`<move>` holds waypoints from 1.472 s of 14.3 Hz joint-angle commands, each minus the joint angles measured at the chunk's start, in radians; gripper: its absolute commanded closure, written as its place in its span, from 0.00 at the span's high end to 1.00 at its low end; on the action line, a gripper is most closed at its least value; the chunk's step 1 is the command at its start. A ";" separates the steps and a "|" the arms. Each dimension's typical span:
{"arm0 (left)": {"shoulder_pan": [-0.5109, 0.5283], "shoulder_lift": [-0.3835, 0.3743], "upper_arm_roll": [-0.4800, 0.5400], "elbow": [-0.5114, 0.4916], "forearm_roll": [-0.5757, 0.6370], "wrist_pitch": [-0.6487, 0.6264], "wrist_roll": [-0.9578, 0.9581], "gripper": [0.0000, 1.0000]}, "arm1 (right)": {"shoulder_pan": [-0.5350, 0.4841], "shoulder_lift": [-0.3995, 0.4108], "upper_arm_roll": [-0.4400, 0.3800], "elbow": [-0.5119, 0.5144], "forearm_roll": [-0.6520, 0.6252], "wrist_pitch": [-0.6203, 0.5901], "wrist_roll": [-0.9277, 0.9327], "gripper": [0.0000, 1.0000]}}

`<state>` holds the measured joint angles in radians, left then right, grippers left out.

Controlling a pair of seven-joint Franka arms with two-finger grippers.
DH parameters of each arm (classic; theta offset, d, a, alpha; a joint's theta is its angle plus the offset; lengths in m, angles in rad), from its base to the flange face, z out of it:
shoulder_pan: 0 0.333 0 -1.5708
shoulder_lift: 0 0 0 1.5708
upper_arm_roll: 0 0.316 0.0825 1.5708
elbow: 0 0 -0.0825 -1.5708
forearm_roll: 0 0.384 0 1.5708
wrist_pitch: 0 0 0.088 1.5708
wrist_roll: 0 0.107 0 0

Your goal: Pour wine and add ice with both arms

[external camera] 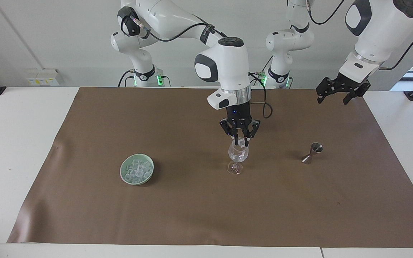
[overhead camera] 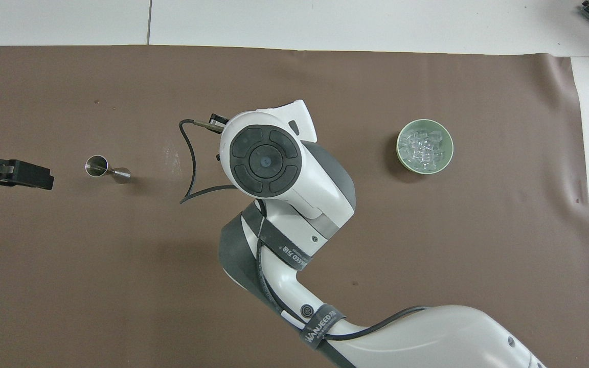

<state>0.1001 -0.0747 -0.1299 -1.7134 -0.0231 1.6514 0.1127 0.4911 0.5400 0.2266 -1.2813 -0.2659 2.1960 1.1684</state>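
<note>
We start with the brown mat (external camera: pixel 206 215) that fills most of the facing view. At its top centre our right arm (external camera: pixel 224 64) reaches down, and its right gripper (external camera: pixel 241 142) sits at the mouth of the stemmed glass (external camera: pixel 238 154) in the middle of the frame, fingertips pinched on one clear ice cube (external camera: pixel 241 142) right at the rim. In the overhead view that arm hides both glass and gripper. At the upper right of the facing view our left arm (external camera: pixel 375 32) waits, its left gripper (external camera: pixel 335 94) raised with fingers spread and nothing in them. The green bowl (external camera: pixel 123 172) at lower left of centre holds the rest of the ice (external camera: pixel 136 169), a heap of clear pieces. The small metal jigger (external camera: pixel 312 153) stands right of the glass.

We judge the ice step to be under way: the cube is not yet released. We cannot tell whether wine is already in the glass; it looks clear.
</note>
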 commanded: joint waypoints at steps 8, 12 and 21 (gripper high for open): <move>0.014 -0.017 0.000 -0.020 -0.021 0.093 -0.015 1.00 | -0.003 0.002 0.005 -0.007 -0.027 -0.002 0.037 0.34; -0.051 -0.025 0.035 -0.020 -0.020 0.024 -0.010 1.00 | -0.003 0.000 0.004 -0.007 -0.026 -0.010 0.039 0.36; -0.059 -0.036 0.038 -0.015 -0.020 -0.005 -0.042 1.00 | -0.003 0.000 0.004 -0.007 -0.024 -0.010 0.039 0.41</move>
<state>0.0551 -0.0908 -0.1020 -1.7153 -0.0335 1.6616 0.1033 0.4910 0.5415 0.2265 -1.2838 -0.2659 2.1920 1.1695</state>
